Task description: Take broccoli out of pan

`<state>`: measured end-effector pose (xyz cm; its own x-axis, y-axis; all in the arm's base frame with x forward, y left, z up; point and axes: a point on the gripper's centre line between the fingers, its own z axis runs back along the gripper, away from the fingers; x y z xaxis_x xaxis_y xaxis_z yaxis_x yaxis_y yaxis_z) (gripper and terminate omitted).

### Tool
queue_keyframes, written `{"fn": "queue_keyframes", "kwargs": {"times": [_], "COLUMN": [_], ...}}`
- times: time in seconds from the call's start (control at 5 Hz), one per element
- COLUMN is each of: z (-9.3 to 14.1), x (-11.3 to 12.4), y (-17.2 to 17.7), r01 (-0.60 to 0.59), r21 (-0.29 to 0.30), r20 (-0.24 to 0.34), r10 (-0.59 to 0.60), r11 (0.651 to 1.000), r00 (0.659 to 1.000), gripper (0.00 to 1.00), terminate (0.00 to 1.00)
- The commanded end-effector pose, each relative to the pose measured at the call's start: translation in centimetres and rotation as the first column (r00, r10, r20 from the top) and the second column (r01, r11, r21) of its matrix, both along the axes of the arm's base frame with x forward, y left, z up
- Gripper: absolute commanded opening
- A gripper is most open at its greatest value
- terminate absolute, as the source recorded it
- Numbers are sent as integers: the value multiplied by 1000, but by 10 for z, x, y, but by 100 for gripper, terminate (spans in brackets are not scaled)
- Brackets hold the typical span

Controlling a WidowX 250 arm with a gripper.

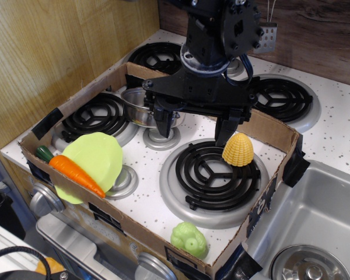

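Broccoli (188, 238) lay by the cardboard box's (272, 129) front wall — outside the pan (141, 105), gripper (195, 123) hung above the burner (210, 173), fingers spread, empty.

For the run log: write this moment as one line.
broccoli: front corner of box, outside pan | tool: open, empty, raised above stove

Right half of the pan (139, 106) behind the pincer (194, 125); arm top beyond the upper edge.
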<state>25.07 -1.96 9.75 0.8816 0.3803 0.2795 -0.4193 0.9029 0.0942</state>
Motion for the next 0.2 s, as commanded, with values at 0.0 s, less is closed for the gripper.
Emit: {"fn": "queue_keyframes", "kwargs": {"times": [0.0], "z": [19], "x": [13], "y": [-11], "r01": [-3], "r21": [-15], "r20": [57], "r10": [4], "r11": [1000], "r00": [998], "gripper": [100], "terminate": [100]}}
